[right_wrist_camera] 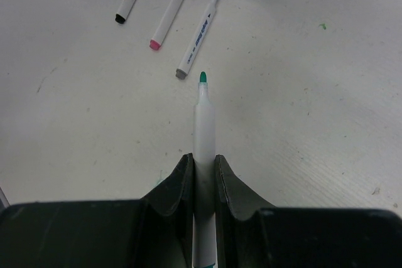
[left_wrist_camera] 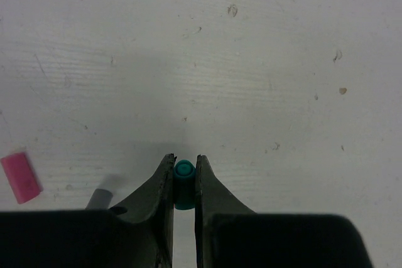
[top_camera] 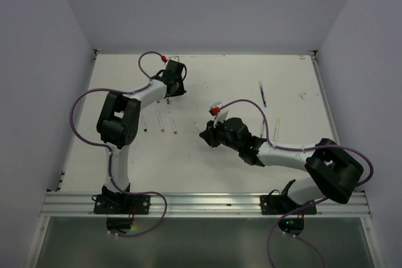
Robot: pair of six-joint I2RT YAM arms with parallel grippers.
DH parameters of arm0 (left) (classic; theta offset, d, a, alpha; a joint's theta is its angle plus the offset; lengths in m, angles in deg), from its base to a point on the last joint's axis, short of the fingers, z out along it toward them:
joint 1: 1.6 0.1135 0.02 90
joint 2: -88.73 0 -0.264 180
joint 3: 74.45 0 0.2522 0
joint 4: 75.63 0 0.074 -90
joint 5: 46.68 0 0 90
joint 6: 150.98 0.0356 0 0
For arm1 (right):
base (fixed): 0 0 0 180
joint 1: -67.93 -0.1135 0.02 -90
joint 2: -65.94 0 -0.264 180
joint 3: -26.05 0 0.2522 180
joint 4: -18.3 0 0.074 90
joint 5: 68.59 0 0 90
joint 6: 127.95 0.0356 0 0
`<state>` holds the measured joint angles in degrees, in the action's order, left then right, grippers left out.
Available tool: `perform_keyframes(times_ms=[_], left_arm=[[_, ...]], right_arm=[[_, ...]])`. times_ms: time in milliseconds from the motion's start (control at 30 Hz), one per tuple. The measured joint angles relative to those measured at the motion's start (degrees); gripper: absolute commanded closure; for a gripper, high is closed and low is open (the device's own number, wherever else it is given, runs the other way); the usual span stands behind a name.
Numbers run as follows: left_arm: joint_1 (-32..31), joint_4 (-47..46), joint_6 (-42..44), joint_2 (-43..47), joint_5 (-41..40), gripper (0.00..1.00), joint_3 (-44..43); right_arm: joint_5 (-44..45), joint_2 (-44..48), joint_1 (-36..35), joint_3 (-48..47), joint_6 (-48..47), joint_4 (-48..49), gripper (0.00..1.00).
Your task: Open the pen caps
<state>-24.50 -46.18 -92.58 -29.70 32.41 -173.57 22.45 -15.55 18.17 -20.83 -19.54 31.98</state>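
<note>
We show the left pincer (left_wrist_camera: 184, 160) clamped on a teal cap (left_wrist_camera: 183, 177) over the desk (left_wrist_camera: 251, 61), and the right pincer (right_wrist_camera: 203, 157), well apart from it, clamped on a white pen (right_wrist_camera: 203, 114) whose green tip is bare. We judge both parts light, stiff and smooth, best gripped across the barrel's middle and the cap's sides. Blue print on a grey-capped pen (right_wrist_camera: 198, 36) lying ahead is too small to read.

1. I'm looking into a robot lab test cell: a white table (top_camera: 220, 174) boxed in by plain pale walls (top_camera: 207, 4) on three sides.
2. An aluminium rail (top_camera: 207, 203) runs along the near edge, with two arms (top_camera: 119, 123) bolted to it.
3. Purple cables (top_camera: 71, 116) loop off them; the table surface is scuffed and speckled.
</note>
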Motion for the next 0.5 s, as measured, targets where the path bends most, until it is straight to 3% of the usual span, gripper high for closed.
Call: perform_keyframes(times_ms=[300,500], left_arm=[[0.0,1.29,0.9,-3.34,-2.99,0.85,-0.59],[0.0,2.12,1.2,-3.52,-4.48,0.7,-0.59]], right_arm=[[-0.04,-1.77,0.0,-0.04,0.02,-0.07,1.0],[-0.09,-2.89,0.0,-0.17,0.17,-0.09,1.0]])
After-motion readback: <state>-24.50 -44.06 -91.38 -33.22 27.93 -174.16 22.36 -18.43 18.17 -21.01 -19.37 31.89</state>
